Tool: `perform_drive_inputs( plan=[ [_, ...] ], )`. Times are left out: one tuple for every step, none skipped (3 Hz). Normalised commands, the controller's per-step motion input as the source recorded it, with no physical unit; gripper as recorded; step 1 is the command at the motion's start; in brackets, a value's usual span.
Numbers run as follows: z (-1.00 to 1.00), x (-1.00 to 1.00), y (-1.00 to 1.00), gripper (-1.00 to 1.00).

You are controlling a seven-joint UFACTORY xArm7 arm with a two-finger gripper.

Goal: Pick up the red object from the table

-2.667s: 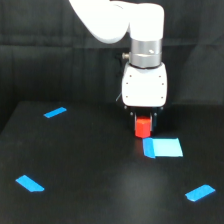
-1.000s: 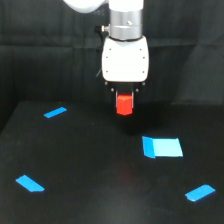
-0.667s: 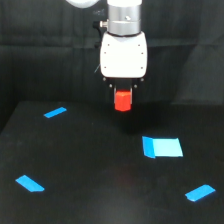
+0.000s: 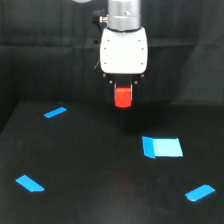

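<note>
The table [image 4: 90, 165] fills the lower part of the exterior view: flat matte black, its far edge meeting a black draped backdrop [image 4: 45, 50] behind. The arm [image 4: 124, 15] comes down from the top edge, a grey wrist section above a white boxy gripper body. The gripper [image 4: 123, 91] points straight down, and its short dark fingers [image 4: 114, 88] are closed in on the red object [image 4: 123, 97], one at each upper side. The gap between them is just the block's width. The block's top is tucked under the gripper body and its lower half hangs clear below the fingertips.

The red object is off the table, held in the air over the far middle of the surface. It sits upright, not tilted, and nothing touches it but the fingers.

Four blue patches lie flat on the table, all well apart from the gripper. The biggest, a squarish blue patch [image 4: 162, 147], is nearest, below the block and toward the exterior view's right. A thin blue strip [image 4: 55, 112] lies at the far side toward the exterior view's left. A slanted blue strip [image 4: 30, 183] sits near the front left. Another blue piece [image 4: 199, 192] sits near the front right. Nothing stands between the gripper and the table below it.
</note>
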Motion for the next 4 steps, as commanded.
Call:
perform_drive_inputs(
  plan=[
    [0.13,-0.08,0.02,-1.00],
    [0.20,-0.01,-0.10,-1.00],
    [0.14,-0.09,-0.01,-0.92],
    [0.10,-0.16,-0.02,-0.97]
  ],
)
